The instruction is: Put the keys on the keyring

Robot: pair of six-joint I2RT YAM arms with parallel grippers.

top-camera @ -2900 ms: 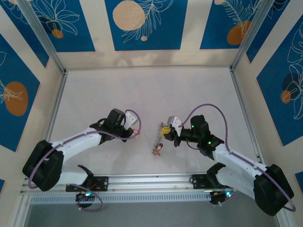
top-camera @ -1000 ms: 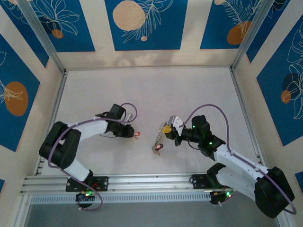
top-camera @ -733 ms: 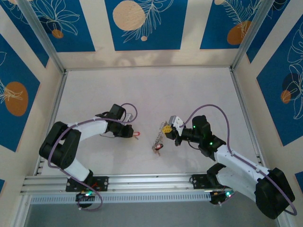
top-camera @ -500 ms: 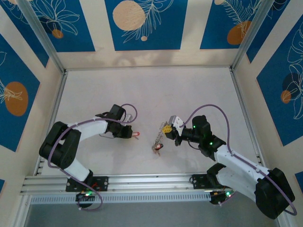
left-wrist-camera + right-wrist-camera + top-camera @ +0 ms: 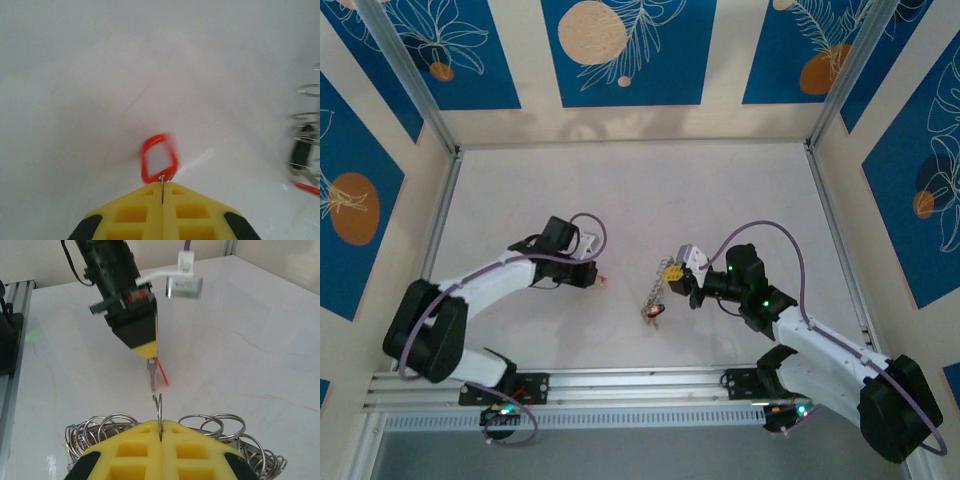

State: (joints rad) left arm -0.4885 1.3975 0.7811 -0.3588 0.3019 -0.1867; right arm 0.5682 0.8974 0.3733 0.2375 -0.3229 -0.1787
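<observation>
Left end effector [image 5: 162, 187] pinches red key [image 5: 159, 159], long axis apparently vertical, pointing tableward; right end effector [image 5: 160, 429] grips keyring [image 5: 90, 432].

white tabletop [image 5: 630, 190] boxed in by cream walls [image 5: 722, 70] carrying blue panels [image 5: 660, 65], aluminium rail [image 5: 640, 385] at near edge
</observation>
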